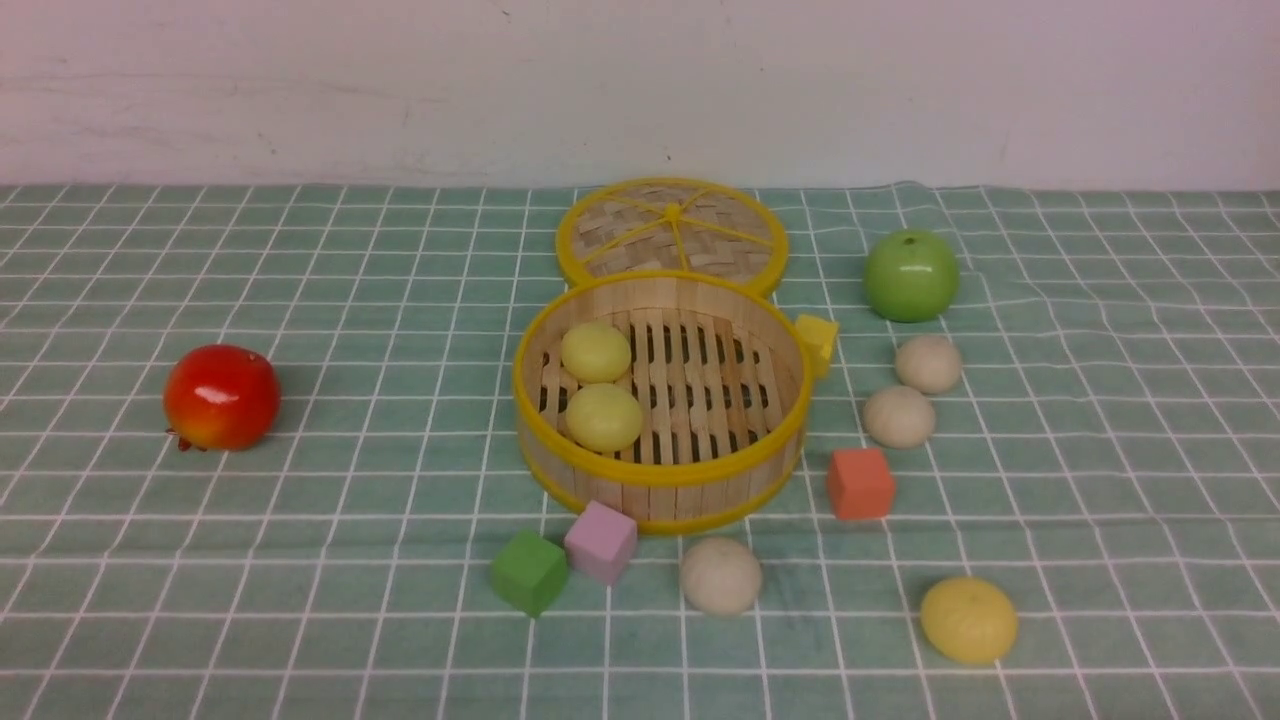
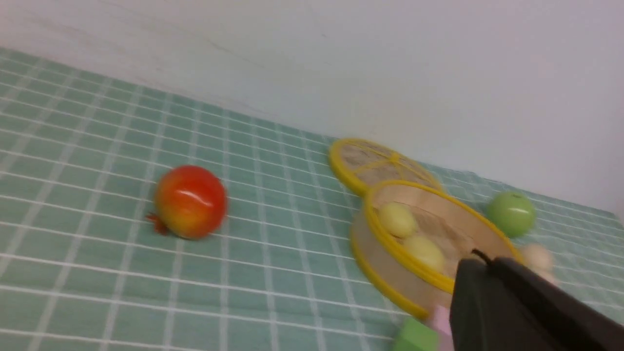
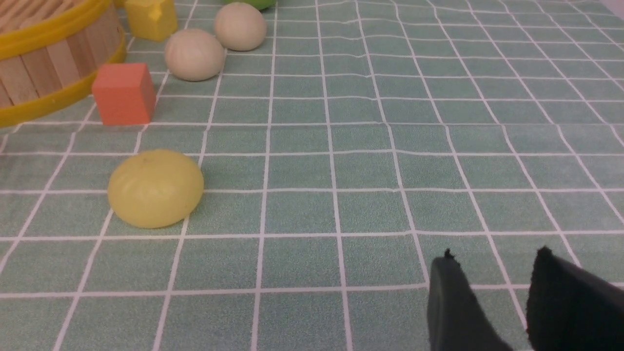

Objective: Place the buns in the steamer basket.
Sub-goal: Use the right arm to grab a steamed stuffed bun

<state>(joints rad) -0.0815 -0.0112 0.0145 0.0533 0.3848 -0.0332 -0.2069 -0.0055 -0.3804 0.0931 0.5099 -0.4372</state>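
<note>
The steamer basket (image 1: 660, 470) sits at the middle of the bench (image 1: 300, 560). The blurred left end effector (image 2: 480, 261) looks closed, empty; the right end effector (image 3: 495, 253) is partly open, empty. Two buns (image 1: 597, 352) lie in the basket, four outside toward the front and right edges.

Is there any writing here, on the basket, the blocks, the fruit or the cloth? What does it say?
No words, numbers, brands or signs can be read in any view.
The steamer basket, lid, green cube, pink cube, orange cube, yellow cube, red fruit, green fruit and checked cloth all look plain.
</note>
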